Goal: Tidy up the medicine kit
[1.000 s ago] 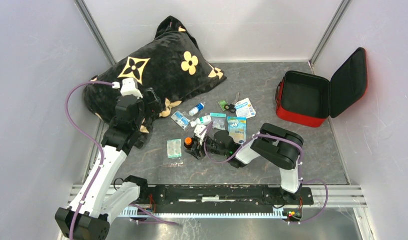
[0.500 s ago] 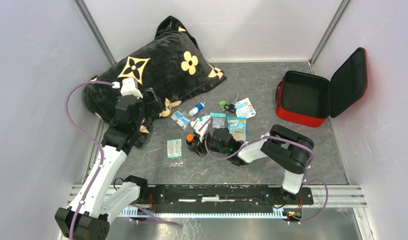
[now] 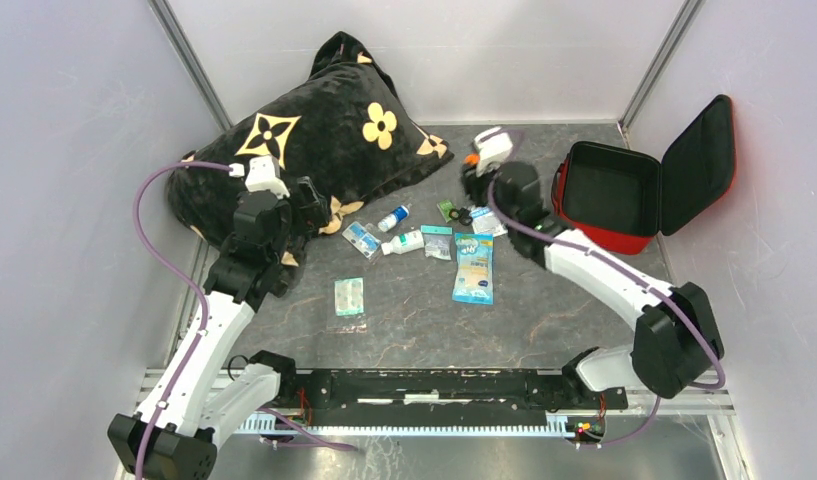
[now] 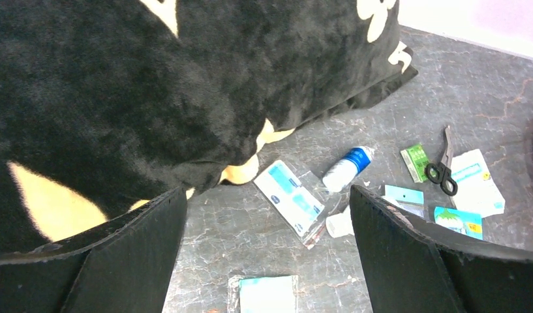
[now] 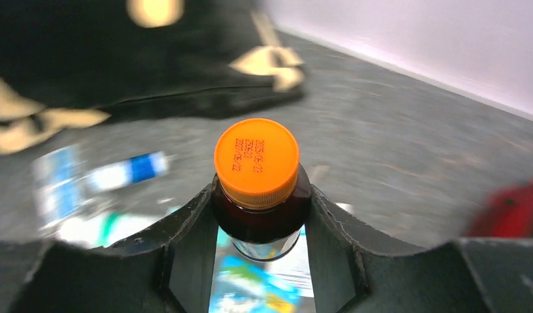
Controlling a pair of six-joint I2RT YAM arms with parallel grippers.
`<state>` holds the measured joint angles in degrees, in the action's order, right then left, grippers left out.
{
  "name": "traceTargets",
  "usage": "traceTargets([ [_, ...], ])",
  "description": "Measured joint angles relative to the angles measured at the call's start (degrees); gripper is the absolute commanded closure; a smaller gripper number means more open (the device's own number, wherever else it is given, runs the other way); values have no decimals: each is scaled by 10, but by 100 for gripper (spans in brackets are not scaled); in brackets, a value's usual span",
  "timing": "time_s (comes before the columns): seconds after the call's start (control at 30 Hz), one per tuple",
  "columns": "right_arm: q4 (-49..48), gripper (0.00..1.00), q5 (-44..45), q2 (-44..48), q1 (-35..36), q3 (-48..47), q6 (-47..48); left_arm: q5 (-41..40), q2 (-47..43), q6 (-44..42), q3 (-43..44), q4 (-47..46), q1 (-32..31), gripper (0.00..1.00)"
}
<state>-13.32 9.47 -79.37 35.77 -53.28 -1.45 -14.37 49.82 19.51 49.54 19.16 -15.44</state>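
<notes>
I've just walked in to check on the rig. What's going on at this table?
The right pincer grips an orange-capped bottle beside the open red medicine kit, which shows nothing inside. The left pincer hangs open by the black pillow, holding nothing. Packets, scissors and two small bottles lie loose on the table.

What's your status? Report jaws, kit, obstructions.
Left jaws open, at black flowered pillow. Right jaws shut on brown orange-capped bottle, held aloft near red hard-shell zip case. Case open, lid up. Nothing seen blocking the way.
</notes>
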Motion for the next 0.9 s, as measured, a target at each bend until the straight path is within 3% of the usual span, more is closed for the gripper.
traceTargets([
  [0.23, 181, 65, 100, -3, -179, -113, 2, 0, 0, 0, 0, 0, -33, 0],
  [0.47, 261, 65, 131, -42, -318, -149, -13, 1, 2, 0, 0, 0, -47, 0],
  [0.63, 316, 64, 115, -129, -388, -217, -12, 0, 6, 0, 0, 0, -47, 0],
  [0.9, 418, 59, 13, -291, -456, -347, 8, -1, 18, 0, 0, 0, -47, 0],
])
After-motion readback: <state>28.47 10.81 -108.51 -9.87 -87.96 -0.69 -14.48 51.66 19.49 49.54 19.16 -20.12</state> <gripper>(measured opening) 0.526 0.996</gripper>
